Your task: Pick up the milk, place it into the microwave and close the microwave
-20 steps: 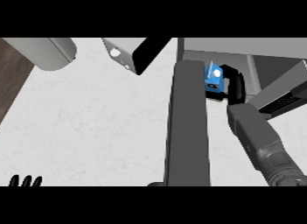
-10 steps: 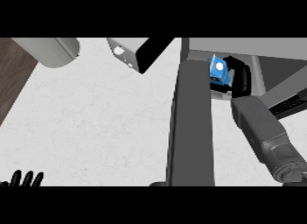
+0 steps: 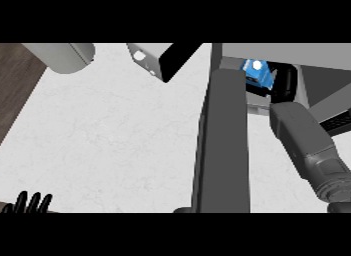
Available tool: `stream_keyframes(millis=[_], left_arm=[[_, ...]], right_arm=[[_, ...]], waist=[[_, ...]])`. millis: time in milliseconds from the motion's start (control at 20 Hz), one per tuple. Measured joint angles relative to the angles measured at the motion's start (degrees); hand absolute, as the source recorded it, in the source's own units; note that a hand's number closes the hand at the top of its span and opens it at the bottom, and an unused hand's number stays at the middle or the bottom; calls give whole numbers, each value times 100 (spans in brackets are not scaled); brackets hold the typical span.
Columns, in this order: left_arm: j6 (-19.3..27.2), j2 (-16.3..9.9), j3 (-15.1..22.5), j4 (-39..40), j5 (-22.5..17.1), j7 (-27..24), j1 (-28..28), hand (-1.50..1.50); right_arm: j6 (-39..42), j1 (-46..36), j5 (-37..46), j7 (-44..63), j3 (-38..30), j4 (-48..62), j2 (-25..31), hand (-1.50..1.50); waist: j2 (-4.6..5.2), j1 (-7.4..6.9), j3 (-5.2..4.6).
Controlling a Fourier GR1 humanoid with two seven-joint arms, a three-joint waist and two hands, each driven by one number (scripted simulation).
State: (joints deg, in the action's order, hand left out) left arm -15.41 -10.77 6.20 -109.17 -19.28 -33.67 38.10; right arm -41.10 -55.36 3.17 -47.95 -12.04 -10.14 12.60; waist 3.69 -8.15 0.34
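The blue milk carton (image 3: 256, 74) shows at the top right, inside the microwave's open cavity (image 3: 311, 57). My right hand (image 3: 283, 82) is curled round the carton's right side, with its grey forearm running down to the lower right. The microwave's dark door (image 3: 224, 145) stands open, seen edge-on as a long bar down the middle of the view. My left hand (image 3: 29, 203) rests at the bottom left edge, fingers up and straight, holding nothing.
A grey rounded object (image 3: 60, 56) lies at the top left. A white and black box-shaped appliance (image 3: 163, 57) stands at the top centre. The white counter (image 3: 111, 140) spreads left of the door; dark wood floor (image 3: 4, 95) borders it on the left.
My right hand has carried the milk carton further up and into the microwave cavity. My left hand has risen a little into view at the bottom left.
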Motion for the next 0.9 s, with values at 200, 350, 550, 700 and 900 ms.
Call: stream_keyframes(millis=[200,350,550,700,900], left_arm=[[-5,8,16,54,-7,36,-71,-150],[-28,-10,2,78,-9,31,-76,-150],[-19,-18,-17,73,17,22,-155,-150],[-45,-49,0,91,55,31,-219,-150],[-73,-85,2,151,89,45,-290,-150]], right_arm=[[-398,-86,39,38,-57,20,27,150],[-585,-85,55,17,-104,29,12,150],[-1250,162,267,624,-6,520,288,-150],[-1753,303,560,1217,242,759,430,-150],[-2040,334,922,1731,585,868,428,-150]], waist=[[21,-41,1],[24,-67,3],[132,-92,-46],[169,-191,-59],[135,-276,-53]])
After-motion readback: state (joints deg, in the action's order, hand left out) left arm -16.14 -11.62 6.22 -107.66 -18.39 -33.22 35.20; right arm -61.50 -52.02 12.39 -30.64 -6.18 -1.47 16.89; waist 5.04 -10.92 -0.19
